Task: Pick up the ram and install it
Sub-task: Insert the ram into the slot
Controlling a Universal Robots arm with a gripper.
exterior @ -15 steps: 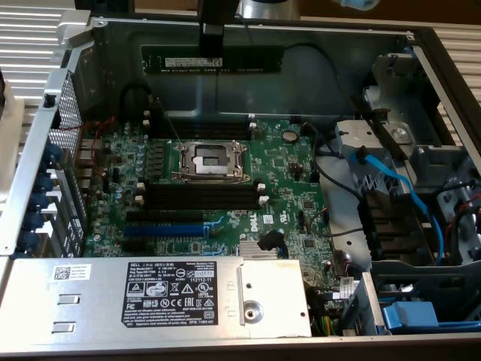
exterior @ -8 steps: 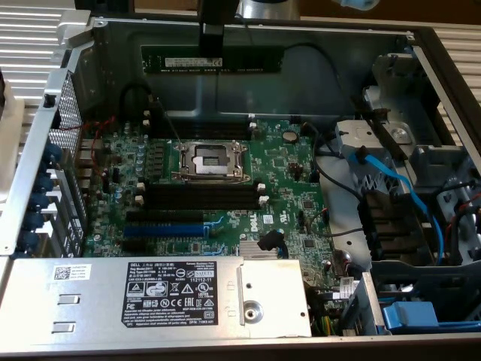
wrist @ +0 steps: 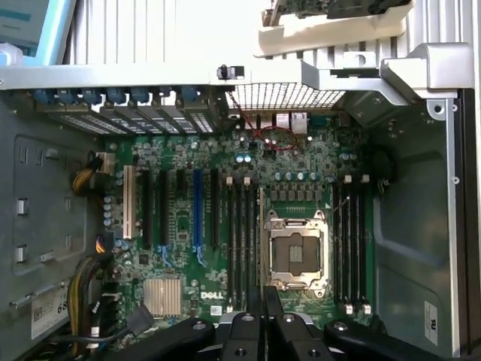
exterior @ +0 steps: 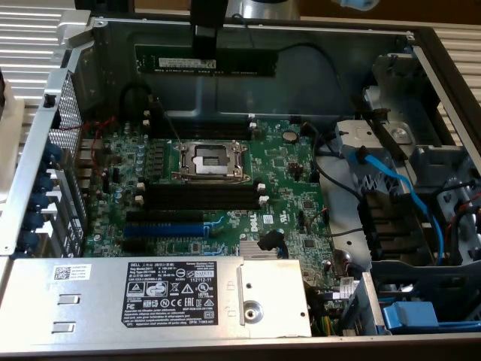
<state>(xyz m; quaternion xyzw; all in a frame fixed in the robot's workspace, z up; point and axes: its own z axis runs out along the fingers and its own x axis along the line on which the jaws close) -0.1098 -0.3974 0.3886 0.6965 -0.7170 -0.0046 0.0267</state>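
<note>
The ram [exterior: 248, 62] is gripped at mid-length by the closed gripper [exterior: 207, 39] and held raised over the open case [exterior: 421, 45]; it is oriented parallel to the slots [exterior: 203, 197], presumably to ease alignment.

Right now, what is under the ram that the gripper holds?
The green motherboard, with the processor socket and long black memory slots beside it. The ram, held in the shut gripper, covers the strip of board straight below it.
</note>
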